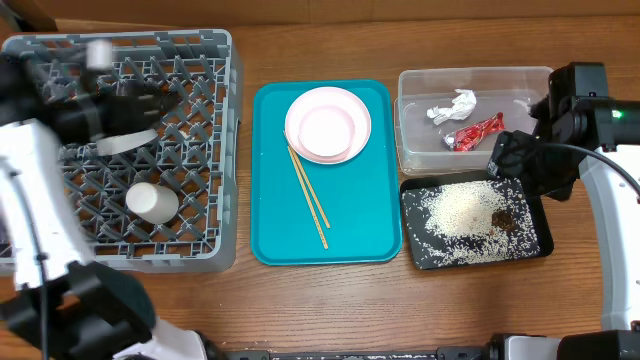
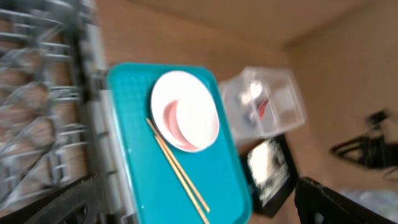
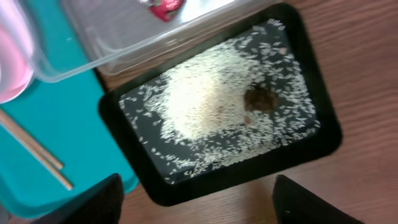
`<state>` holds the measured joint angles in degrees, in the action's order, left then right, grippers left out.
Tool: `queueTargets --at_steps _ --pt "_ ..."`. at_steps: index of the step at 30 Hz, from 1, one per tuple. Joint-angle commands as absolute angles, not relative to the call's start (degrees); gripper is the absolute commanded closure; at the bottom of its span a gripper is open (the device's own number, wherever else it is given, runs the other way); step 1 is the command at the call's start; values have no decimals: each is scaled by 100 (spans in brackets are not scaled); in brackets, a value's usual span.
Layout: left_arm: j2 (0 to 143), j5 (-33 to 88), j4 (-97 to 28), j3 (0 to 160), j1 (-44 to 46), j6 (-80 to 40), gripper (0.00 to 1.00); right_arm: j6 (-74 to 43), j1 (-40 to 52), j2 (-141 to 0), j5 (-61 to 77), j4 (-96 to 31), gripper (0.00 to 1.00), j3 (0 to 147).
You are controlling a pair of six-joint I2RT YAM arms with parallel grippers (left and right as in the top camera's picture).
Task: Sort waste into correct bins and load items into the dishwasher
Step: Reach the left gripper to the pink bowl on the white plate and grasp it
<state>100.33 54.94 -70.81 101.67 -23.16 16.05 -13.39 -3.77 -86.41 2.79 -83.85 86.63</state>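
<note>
The grey dish rack stands at the left and holds a small white cup and a leaning white bowl. My left gripper is blurred above the rack, open and empty. A white plate and the chopsticks lie on the teal tray. The clear tub holds the white tissue and the red wrapper. The black tray holds rice and the brown lump. My right gripper is open and empty over the black tray's far edge.
The teal tray lies between the rack and the two bins. The clear tub touches the black tray's far edge. Bare wooden table runs along the front.
</note>
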Motion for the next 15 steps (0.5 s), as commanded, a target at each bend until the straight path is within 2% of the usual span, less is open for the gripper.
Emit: queueTargets --at_steps 1,4,9,15 --pt "9966 3704 -6799 10219 -1140 650 0 -1551 -395 -8600 -167 -8370 18 8783" --pt "10099 2482 -6396 10217 45 246 0 -1549 -395 -8600 -165 -8372 18 8781" --pt "10591 1234 -5728 10217 1553 233 0 -1549 -395 -8600 -158 -8374 16 8783" --pt "11528 143 -5087 10217 2611 233 0 -1546 -395 -8600 -121 -8374 15 8783"
